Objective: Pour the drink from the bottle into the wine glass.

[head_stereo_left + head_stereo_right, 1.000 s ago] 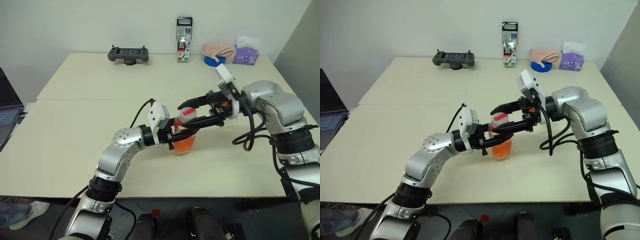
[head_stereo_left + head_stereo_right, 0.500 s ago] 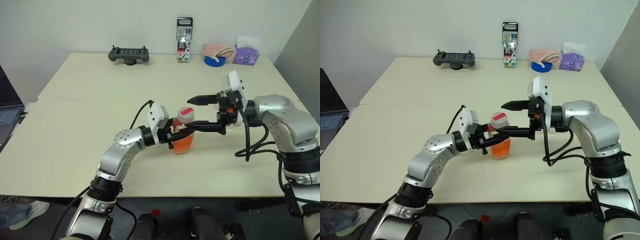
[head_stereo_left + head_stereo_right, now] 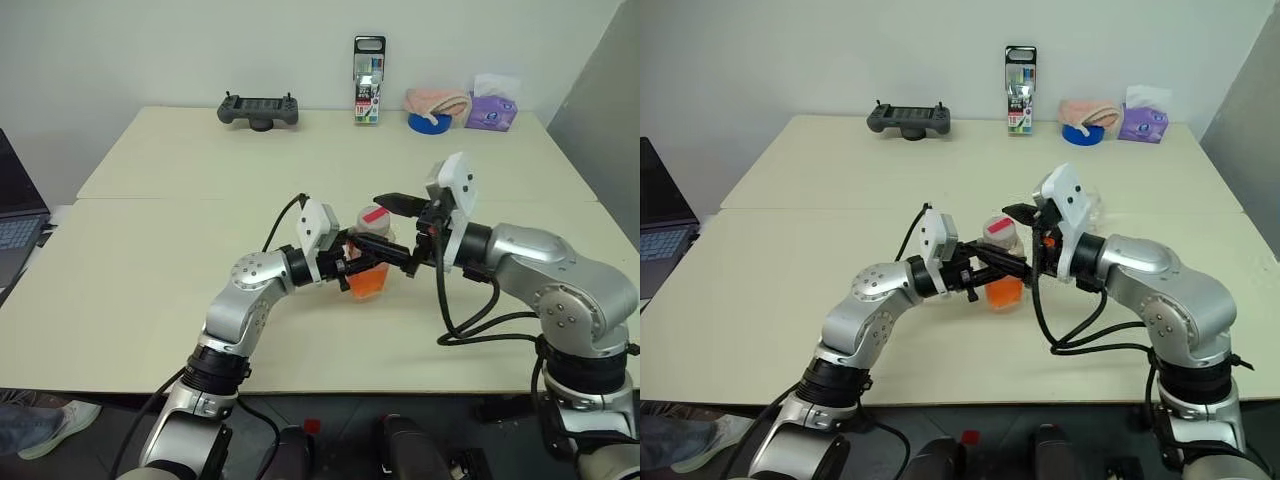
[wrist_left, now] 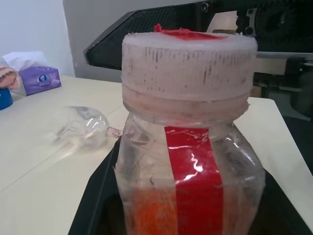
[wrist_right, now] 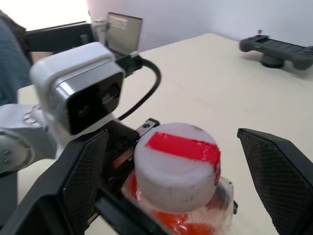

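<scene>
Head views: left gripper (image 3: 352,270) is clamped on the upper body of the bottle (image 3: 372,255), holding it upright near the middle of the table (image 3: 150,280), cap (image 3: 375,217) on, drink (image 3: 368,282) filling the bottom part. Right gripper (image 3: 395,237) has its jaws spread wide, one finger above the cap and one lower beside the neck, holding nothing. Left wrist view: bottle (image 4: 190,147) fills the foreground, red label strip facing the camera, a black right finger (image 4: 146,34) just behind the cap; the wine glass (image 4: 85,128) lies on its side on the table beyond, near a purple tissue pack (image 4: 39,78). Right wrist view: cap (image 5: 177,161) sits centred between the two open fingers (image 5: 276,181). Step in hand looks like uncapping. Advice: close squarely on the ribbed cap wall, not the neck, and keep the left grip firm so the body doesn't spin. The glass needs standing up before any pour.
</scene>
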Tool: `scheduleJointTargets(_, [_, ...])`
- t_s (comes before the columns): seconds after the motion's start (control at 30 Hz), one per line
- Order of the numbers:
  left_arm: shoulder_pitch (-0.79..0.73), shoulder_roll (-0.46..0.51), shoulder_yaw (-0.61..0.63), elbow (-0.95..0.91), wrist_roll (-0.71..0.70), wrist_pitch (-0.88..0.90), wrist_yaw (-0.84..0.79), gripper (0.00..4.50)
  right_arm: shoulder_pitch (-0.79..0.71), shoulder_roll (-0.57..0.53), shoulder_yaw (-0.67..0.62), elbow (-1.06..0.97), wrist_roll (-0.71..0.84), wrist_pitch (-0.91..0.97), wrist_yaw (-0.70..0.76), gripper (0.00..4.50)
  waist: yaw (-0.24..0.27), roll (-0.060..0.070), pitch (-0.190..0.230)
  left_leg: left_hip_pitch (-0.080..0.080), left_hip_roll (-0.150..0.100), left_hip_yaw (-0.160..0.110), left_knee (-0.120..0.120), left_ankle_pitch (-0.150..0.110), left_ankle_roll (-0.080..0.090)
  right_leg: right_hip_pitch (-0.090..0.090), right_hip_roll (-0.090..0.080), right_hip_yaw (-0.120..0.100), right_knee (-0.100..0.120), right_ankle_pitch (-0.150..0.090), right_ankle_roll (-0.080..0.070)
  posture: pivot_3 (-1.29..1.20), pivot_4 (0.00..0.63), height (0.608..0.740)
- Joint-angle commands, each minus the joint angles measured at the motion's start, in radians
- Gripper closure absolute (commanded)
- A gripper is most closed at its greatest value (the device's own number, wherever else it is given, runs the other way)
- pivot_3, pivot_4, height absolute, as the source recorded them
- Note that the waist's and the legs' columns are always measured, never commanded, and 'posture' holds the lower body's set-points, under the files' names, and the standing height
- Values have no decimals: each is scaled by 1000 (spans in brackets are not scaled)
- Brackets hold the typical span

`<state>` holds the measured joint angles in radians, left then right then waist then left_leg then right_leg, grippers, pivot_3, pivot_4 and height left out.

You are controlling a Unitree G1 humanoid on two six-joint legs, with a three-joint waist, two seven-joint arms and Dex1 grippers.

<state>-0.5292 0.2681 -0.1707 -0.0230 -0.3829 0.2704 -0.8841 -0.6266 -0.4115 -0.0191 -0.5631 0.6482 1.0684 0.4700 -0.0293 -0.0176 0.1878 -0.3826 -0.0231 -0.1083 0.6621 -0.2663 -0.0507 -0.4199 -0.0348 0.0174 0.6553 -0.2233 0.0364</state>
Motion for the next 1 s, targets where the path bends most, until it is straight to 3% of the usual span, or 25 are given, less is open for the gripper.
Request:
scheduleJointTargets(0.03, [-31, -11, 9, -12, -1, -31, -6, 2756, -1, 17, -3, -62, -2, 33, -83, 0, 0, 0, 0, 0, 0, 0, 0, 0, 0, 0, 0, 0, 0, 0, 0, 0, 150, 740])
scheduleJointTargets(0.2, [-27, -10, 10, -12, 0, -30, -13, 2756, 0, 36, -9, -68, 9, 46, -130, 0, 0, 0, 0, 0, 0, 0, 0, 0, 0, 0, 0, 0, 1, 0, 0, 0, 150, 740])
scheduleJointTargets(0.3, [-28, -4, 4, -13, 9, -35, -18, 2756, -12, 35, -8, -61, 11, 39, -136, 638, 0, 0, 0, 0, 0, 0, 0, 0, 0, 0, 0, 0, 1, -1, 1, 0, 150, 740])
scheduleJointTargets(0.47, [-29, -4, 3, -17, 14, -33, -17, 2756, -22, 29, -3, -48, 13, 16, -121, 2408, 0, 0, 0, 0, 0, 0, 0, 0, 0, 0, 1, 0, 1, -1, 1, 0, 150, 740])
scheduleJointTargets(0.57, [-26, -2, 4, -22, 13, -28, -16, 2756, -30, -11, 16, -27, 9, -23, -59, 2603, -1, 0, 0, 0, 0, 0, 0, 0, 0, 0, 1, 0, 1, -1, 2, 0, 150, 740])
scheduleJointTargets(0.67, [-25, 3, 1, -23, 9, -18, -24, 2757, -57, -103, 53, 44, 39, -120, 182, 2603, -1, 0, 0, 0, 0, 0, 0, 0, 0, 0, 1, 0, 1, -2, 2, 0, 150, 740])
scheduleJointTargets(0.77, [-27, 5, 0, -23, 7, -13, -31, 2766, -60, -313, 187, 81, 29, -249, 613, 2603, 1, 0, 0, 0, 0, 0, 0, 0, 0, 1, 0, -1, -1, -2, 4, 0, 150, 740])
scheduleJointTargets(0.9, [-21, 10, -3, -34, 10, -10, -23, 2777, -184, -278, 270, 354, -68, -400, 767, 2603, -18, 0, 0, 4, 1, 2, -1, 0, 1, 4, 1, 0, -6, -1, 3, 0, 150, 740])
scheduleJointTargets(1.0, [-1, 11, -4, -56, 13, -11, -6, 2785, -231, -250, 296, 445, -111, -460, 841, 2603, -21, 1, 0, 4, 2, 1, -1, 0, 1, 4, 3, -1, -6, -1, 3, 0, 150, 740])
